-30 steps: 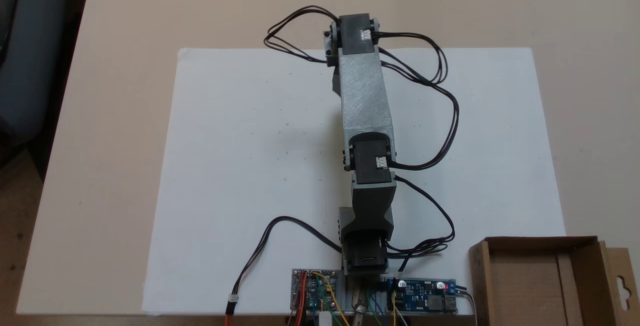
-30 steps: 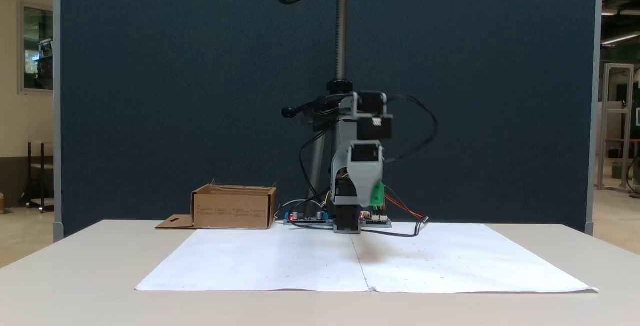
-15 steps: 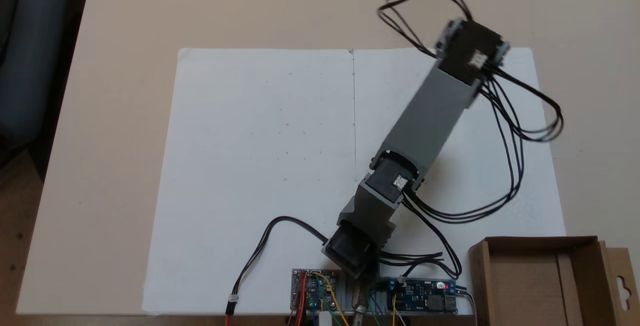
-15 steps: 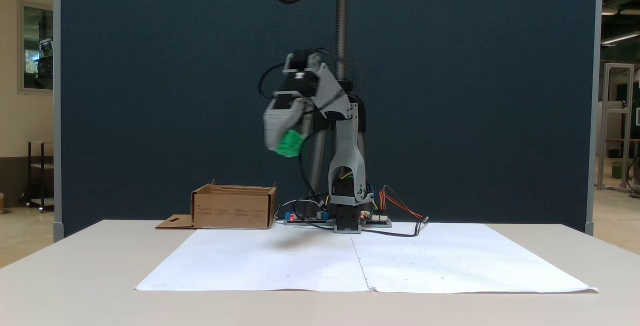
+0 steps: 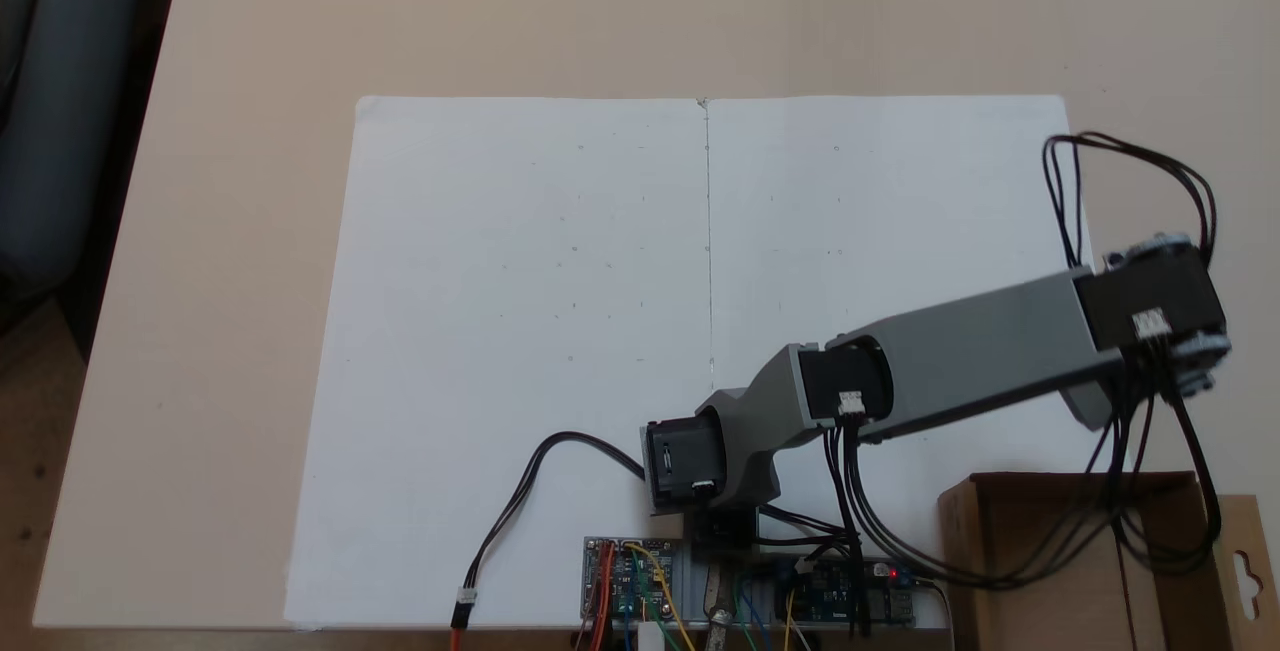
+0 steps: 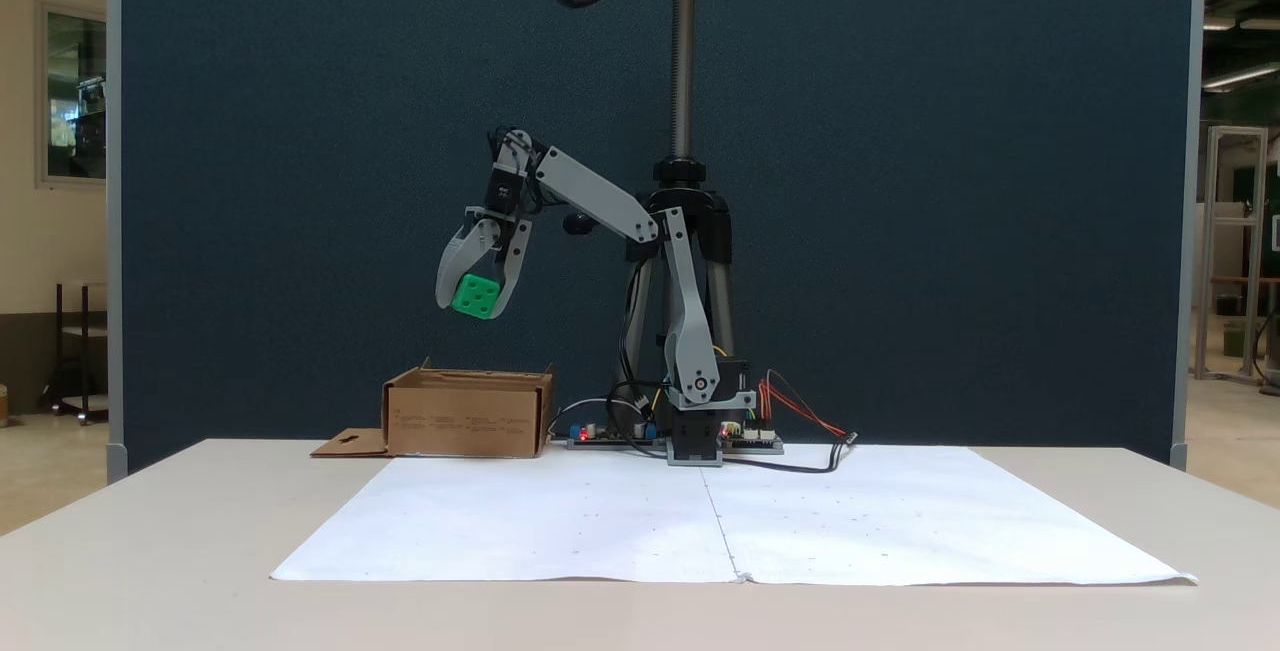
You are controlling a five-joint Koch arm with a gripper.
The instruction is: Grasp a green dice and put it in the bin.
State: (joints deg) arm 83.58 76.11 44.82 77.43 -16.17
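In a fixed view from the table's front, the green dice point(image 6: 475, 295) hangs high in the air, held between the grey fingers of my gripper point(image 6: 473, 301), which is shut on it. It hangs higher than the brown cardboard bin point(image 6: 468, 413), but not yet over it. From above, the arm point(image 5: 960, 356) reaches to the right, its wrist point(image 5: 1150, 316) just beyond the bin point(image 5: 1050, 571) at the bottom right. The arm hides the gripper and the dice in that view.
A large white paper sheet point(image 5: 560, 331) covers the middle of the table. Circuit boards point(image 5: 630, 576) and loose black cables point(image 5: 540, 481) sit at the arm's base point(image 6: 695, 441). A camera pole point(image 6: 683, 41) stands behind the base, before a dark blue partition.
The arm has swung from pointing straight out over the paper round to the bin's side. The dice rose with the gripper and now hangs higher than the bin, just short of it.
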